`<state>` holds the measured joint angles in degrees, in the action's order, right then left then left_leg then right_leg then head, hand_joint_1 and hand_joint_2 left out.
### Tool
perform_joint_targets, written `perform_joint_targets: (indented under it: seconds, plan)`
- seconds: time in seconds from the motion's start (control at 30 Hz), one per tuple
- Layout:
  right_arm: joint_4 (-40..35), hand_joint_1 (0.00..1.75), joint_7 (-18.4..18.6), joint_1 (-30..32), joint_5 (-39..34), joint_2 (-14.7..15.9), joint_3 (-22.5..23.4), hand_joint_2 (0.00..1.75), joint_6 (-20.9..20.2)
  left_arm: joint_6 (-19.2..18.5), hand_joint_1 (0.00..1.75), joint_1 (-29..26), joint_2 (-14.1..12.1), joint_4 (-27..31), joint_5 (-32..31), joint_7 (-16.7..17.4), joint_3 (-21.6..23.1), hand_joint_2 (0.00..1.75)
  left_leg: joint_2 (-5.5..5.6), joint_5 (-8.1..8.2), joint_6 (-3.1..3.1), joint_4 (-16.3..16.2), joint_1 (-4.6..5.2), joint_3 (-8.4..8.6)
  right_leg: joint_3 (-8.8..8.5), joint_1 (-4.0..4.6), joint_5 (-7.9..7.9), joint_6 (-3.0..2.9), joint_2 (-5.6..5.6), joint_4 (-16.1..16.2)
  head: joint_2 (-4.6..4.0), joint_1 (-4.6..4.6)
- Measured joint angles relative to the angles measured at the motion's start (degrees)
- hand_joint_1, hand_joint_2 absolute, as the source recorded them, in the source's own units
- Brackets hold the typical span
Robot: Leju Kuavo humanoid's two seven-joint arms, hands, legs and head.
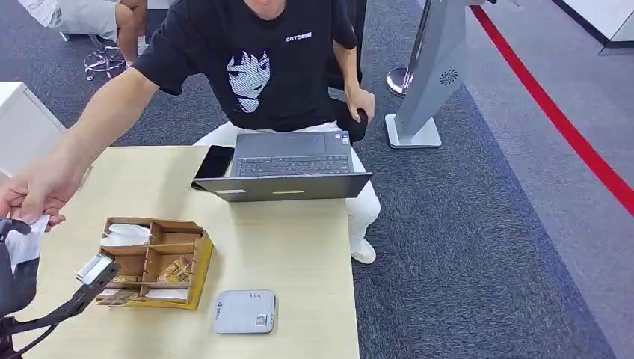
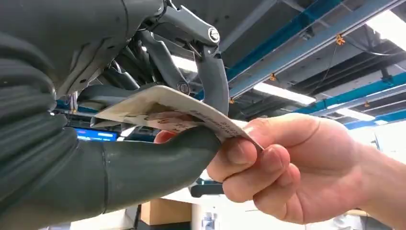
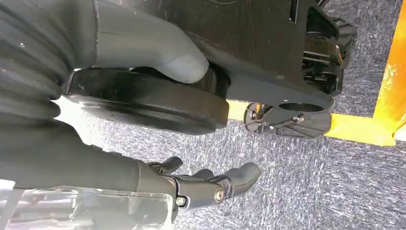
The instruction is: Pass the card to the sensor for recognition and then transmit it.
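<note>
A white card [image 1: 27,244] is at the table's left edge, pinched by my left hand [image 1: 13,278]. In the left wrist view the card [image 2: 167,111] lies between my thick thumb [image 2: 143,163] and the darker fingers [image 2: 213,81]. A person's hand [image 2: 287,167] pinches the card's free end; in the head view this hand [image 1: 37,191] reaches in from across the table. The grey-white sensor [image 1: 244,311] lies flat near the table's front edge, right of my left hand. My right hand [image 3: 206,187] hangs over the carpet, fingers loosely apart and holding nothing.
A wooden divided box [image 1: 196,263] with papers stands between my left hand and the sensor. An open laptop [image 1: 288,166] and a dark phone [image 1: 214,161] lie at the far edge in front of the seated person [image 1: 262,67]. A grey stand [image 1: 430,82] rises beyond on the carpet.
</note>
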<state>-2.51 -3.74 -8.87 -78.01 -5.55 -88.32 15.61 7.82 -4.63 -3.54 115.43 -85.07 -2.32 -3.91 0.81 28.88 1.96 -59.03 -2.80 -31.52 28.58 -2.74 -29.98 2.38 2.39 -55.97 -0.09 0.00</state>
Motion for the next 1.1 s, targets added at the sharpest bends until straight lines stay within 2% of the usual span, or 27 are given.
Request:
perform_joint_targets:
  seconds: [0.17,0.2,0.23,0.57,0.73,0.97,1.0,1.07,1.1]
  plan:
    - [0.0,0.0,0.0,-0.01,0.07,0.0,0.0,1.75,0.0,0.02,1.75,0.04,0.29,-0.02,0.0,-0.17,-0.39,1.75,-0.04,0.02,0.0,0.0,0.0,-0.01,0.03,0.0,0.0,0.0,0.06,0.0,0.0,0.02]
    - [0.0,0.0,0.0,-0.01,0.09,0.0,0.0,1.75,0.02,0.02,0.33,0.05,0.35,-0.02,0.0,-0.17,-0.46,1.75,-0.06,0.03,-0.01,0.0,0.0,-0.02,0.04,0.0,0.0,0.0,0.08,0.0,0.0,0.02]
    - [0.0,0.0,0.0,-0.01,0.09,0.0,0.0,1.75,0.0,0.02,0.0,0.06,0.42,-0.02,0.0,-0.17,-0.5,1.75,-0.07,0.03,-0.02,0.0,0.0,-0.02,0.05,0.0,0.0,0.0,0.09,0.0,0.0,0.0]
    - [0.0,0.0,0.04,-0.01,0.09,0.0,0.0,1.75,0.02,0.81,0.0,-0.1,1.68,-0.02,-0.42,-1.09,-1.33,1.75,-0.02,0.03,-0.02,0.0,0.0,0.0,0.0,0.0,-0.01,0.0,0.0,0.0,-0.02,0.0]
    - [0.0,0.0,0.04,0.0,0.04,0.0,0.0,1.75,0.02,2.78,0.0,-0.56,3.11,0.31,0.39,-1.53,-1.47,1.75,-0.01,0.02,-0.02,-0.01,0.01,0.0,-0.04,0.0,0.01,0.01,-0.01,0.0,0.0,0.02]
    - [0.0,0.0,0.09,-0.01,0.04,0.0,-0.02,1.75,0.02,3.08,0.0,-0.83,4.72,1.03,1.2,-1.97,-1.97,1.75,0.0,0.03,-0.02,-0.01,0.0,0.0,-0.02,0.0,0.0,0.01,-0.02,0.01,0.0,0.02]
    - [0.0,0.0,0.09,-0.01,0.0,0.0,0.0,1.75,0.02,3.04,0.0,-0.85,4.92,1.03,1.88,-2.12,-2.03,0.0,0.0,0.03,-0.02,-0.01,0.0,0.0,-0.02,0.0,0.0,0.01,-0.02,0.01,0.0,0.0]
    - [0.0,0.0,0.07,0.0,-0.22,0.0,-0.02,1.75,0.02,1.68,0.0,-0.85,5.73,1.14,4.56,-2.82,-2.43,0.0,0.0,0.03,-0.02,-0.01,0.0,0.0,-0.02,0.0,0.0,0.01,-0.01,0.01,0.0,0.0]
    - [0.0,0.0,0.07,-0.01,-0.44,0.0,0.0,1.75,0.02,-0.49,0.0,-0.95,6.15,1.4,7.27,-3.43,-2.54,0.0,0.0,0.03,-0.02,-0.01,0.0,0.0,-0.02,0.0,0.0,0.01,-0.02,0.01,0.0,0.02]
